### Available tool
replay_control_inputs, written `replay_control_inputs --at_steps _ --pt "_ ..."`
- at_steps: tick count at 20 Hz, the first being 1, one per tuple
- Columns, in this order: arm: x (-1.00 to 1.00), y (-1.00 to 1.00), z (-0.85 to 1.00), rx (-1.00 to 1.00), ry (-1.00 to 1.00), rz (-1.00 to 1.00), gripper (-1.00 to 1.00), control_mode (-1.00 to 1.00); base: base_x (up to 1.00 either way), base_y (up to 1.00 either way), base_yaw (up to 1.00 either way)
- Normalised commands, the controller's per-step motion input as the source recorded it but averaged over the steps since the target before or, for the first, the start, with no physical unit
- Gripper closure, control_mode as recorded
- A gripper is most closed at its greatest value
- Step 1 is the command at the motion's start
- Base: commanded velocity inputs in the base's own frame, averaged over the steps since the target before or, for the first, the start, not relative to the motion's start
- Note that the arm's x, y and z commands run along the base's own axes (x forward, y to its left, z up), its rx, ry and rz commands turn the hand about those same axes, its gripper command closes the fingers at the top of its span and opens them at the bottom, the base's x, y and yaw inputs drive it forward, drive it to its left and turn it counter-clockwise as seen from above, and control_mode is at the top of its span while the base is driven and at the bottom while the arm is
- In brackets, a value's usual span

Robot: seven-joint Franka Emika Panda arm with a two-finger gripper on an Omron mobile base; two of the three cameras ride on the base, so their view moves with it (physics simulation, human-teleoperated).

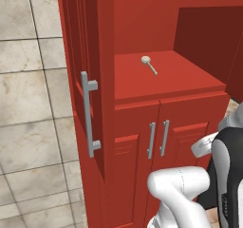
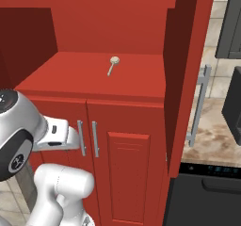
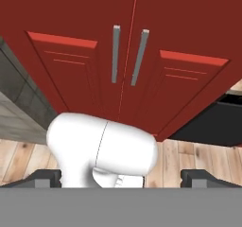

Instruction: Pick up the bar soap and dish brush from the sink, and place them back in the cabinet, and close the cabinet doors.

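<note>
Now, with the dish brush [image 1: 149,64] lying on the open shelf at upper centre of the cabinet [image 1: 142,27] and the tool [image 3: 123,178] released and empty low down, it should catch the tall door's handle [image 1: 88,113] squarely to swing it shut.

Arm [image 1: 182,189]: glossy white rounded shell segments with thin dark seam lines, bulbous at the elbows. Joints are dark grey to black; the joint cap [image 2: 16,161] is a black disc ringed in grey with small pale markings, and a black link [image 1: 230,175] carries faint light lettering. Two small dark finger tips [image 3: 47,178], blocky and matte.
</note>
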Motion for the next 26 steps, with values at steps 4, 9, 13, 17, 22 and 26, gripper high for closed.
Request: replay_control_inputs --at_steps 4,9,13,17,22,26 --pt "0.00 0.07 0.00 0.00 0.00 0.00 -1.00 -1.00 0.00 0.00 0.00" --pt "0.00 0.00 0.00 0.05 0.00 -0.06 -1.00 -1.00 0.00 0.00 0.00" --pt "0.00 0.00 0.00 0.04 0.00 -0.07 -1.00 -1.00 0.00 0.00 0.00" --pt "0.00 -0.01 -0.01 0.01 0.00 -0.05 -1.00 1.00 -0.01 -0.05 -0.05" --pt "0.00 0.00 0.00 0.00 0.00 0.00 -1.00 1.00 -0.22 -0.30 -0.09" --pt "0.00 0.00 0.00 0.00 0.00 0.00 -1.00 1.00 -0.44 -0.48 -0.09"
